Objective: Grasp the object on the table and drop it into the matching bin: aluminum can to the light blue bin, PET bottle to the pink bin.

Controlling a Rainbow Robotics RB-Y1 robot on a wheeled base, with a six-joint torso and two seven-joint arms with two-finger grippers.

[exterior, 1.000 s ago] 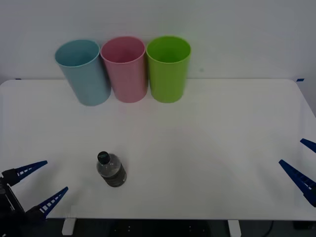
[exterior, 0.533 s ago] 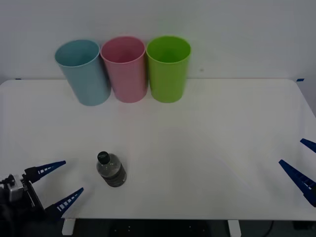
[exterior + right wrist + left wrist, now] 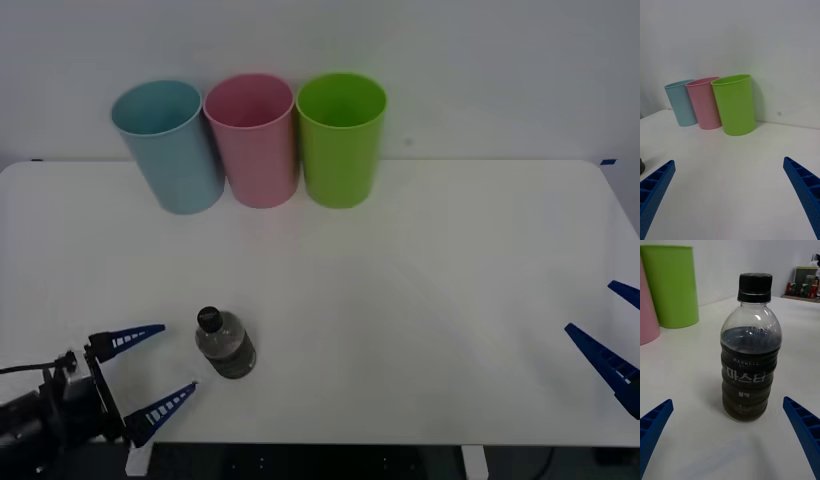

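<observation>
My left pincer (image 3: 148,371) sits low at the near left corner of the worktop (image 3: 420,300), its two blue fingers spread wide and holding nothing. The bottle (image 3: 226,343) stands upright just beside it, toward the middle of the worktop, apart from both fingertips. From my left wrist the bottle (image 3: 750,356) stands straight ahead, between the lines of my two fingers (image 3: 654,423) but still beyond their tips; its black cap is on, and dark liquid fills it up to the shoulder, with white lettering on the label.

At the far edge of the worktop three bins stand in a row, close together: the blue bin (image 3: 170,146) at the left, the pink bin (image 3: 254,139) in the middle, the green bin (image 3: 341,138) at the right. All three are upright, well apart from the bottle.

My right pincer (image 3: 612,335) waits at the right edge of the worktop, its fingers wide apart too and empty, facing the bins from my right wrist view.
</observation>
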